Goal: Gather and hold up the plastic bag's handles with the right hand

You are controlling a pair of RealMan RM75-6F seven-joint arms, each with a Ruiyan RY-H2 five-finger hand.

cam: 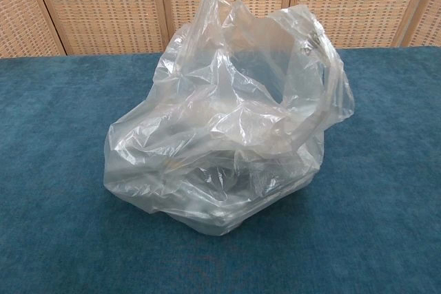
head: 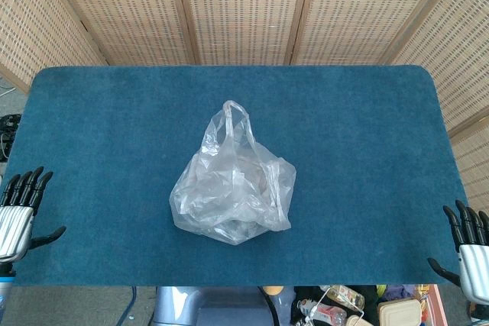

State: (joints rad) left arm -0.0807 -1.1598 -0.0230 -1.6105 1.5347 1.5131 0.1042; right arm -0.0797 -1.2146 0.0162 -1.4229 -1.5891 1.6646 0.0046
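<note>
Meanwhile, a crumpled plastic bag [head: 231, 192] sits mid-table [head: 367, 150], handles [head: 235, 116] untouched, as left hand [head: 19, 211] and right hand [head: 470, 250] wait splayed, holding nothing.

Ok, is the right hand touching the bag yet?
Apart. The head view shows the right hand open at the table's near right edge, with bare blue cloth between it and the bag at the centre.

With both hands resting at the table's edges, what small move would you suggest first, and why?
Probably bring the right hand inward toward the plastic bag. That hand is open at the table's near corner, well clear of the handles, which stand loose above the bag.
</note>
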